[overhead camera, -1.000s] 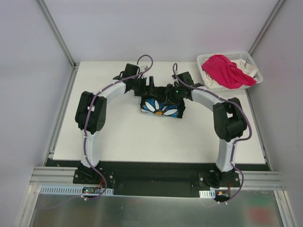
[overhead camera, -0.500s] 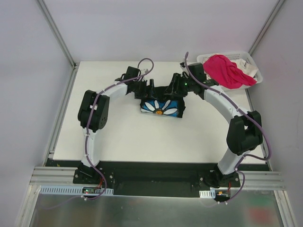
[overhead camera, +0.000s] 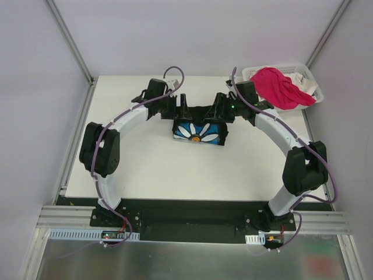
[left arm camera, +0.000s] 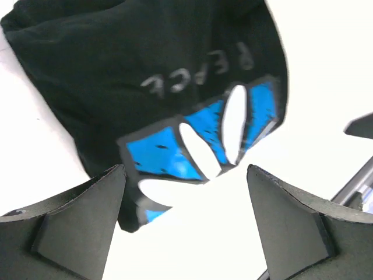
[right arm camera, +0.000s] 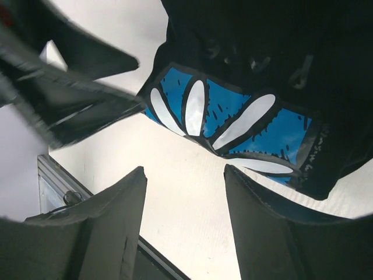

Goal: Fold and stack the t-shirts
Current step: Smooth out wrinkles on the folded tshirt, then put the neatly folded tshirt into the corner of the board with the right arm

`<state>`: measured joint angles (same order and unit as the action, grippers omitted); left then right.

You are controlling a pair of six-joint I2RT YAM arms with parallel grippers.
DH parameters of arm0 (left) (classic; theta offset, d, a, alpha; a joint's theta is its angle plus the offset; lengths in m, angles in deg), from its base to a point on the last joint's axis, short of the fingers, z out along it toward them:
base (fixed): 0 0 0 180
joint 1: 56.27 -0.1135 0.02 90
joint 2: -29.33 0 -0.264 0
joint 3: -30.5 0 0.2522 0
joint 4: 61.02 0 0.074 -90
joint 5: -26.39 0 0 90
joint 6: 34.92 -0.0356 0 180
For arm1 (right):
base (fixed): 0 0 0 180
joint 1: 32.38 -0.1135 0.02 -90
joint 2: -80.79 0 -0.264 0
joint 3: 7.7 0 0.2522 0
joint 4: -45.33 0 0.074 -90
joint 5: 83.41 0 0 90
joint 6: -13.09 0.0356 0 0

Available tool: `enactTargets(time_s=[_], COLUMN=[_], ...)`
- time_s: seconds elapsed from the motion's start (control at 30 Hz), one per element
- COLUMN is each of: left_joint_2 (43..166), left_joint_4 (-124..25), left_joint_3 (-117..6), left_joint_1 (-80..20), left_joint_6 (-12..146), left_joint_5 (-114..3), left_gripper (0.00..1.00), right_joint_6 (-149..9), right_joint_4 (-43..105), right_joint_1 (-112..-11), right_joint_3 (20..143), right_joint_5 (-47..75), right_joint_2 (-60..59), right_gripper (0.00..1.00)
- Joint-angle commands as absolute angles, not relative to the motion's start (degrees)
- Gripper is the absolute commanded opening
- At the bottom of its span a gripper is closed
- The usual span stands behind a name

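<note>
A black t-shirt [overhead camera: 198, 132] with a white-and-blue daisy print lies folded in a small packet at the table's middle back. My left gripper [overhead camera: 182, 105] hovers just behind its left corner, open and empty. In the left wrist view the shirt [left arm camera: 145, 70] fills the frame beyond my open left gripper [left arm camera: 185, 175]. My right gripper [overhead camera: 220, 107] hangs behind the shirt's right corner, also open and empty. In the right wrist view only bare table shows in my right gripper [right arm camera: 183, 172], with the daisy print [right arm camera: 233, 116] beyond. A pink t-shirt [overhead camera: 278, 86] and a white t-shirt [overhead camera: 310, 88] lie in the basket.
The white lattice basket [overhead camera: 302, 71] stands at the back right corner, close to my right forearm. The table [overhead camera: 175, 169] is white, with grey walls near its back and side edges. The left arm's fingers [right arm camera: 58, 87] show in the right wrist view.
My right gripper has lifted off the black shirt's right side, drawn back toward the far edge, and opened wider. The left arm has shifted slightly left. The folded shirt stays in place.
</note>
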<state>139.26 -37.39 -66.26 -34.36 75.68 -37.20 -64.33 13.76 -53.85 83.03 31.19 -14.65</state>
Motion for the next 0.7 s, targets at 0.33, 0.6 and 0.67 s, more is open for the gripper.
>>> enactTargets(time_s=[0.33, 0.6, 0.67], left_joint_2=[131.4, 139.5, 141.1], left_joint_4=[-38.5, -39.8, -40.2], left_joint_3=[-60.1, -59.2, -58.9], left_joint_1=[-31.0, -30.8, -30.7], left_joint_6=[77.2, 78.1, 78.2], left_joint_5=[-36.1, -33.4, -31.3], left_gripper=[0.84, 0.83, 0.83], right_joint_6=[-63.7, -63.7, -63.7], right_joint_4=[17.9, 17.9, 18.0], right_joint_1=[-51.9, -50.5, -50.1], right_joint_3=[81.6, 81.8, 81.7], right_joint_5=[33.0, 33.0, 33.1], right_joint_2=[-12.1, -12.0, -12.1], right_gripper=[0.59, 0.59, 0.59])
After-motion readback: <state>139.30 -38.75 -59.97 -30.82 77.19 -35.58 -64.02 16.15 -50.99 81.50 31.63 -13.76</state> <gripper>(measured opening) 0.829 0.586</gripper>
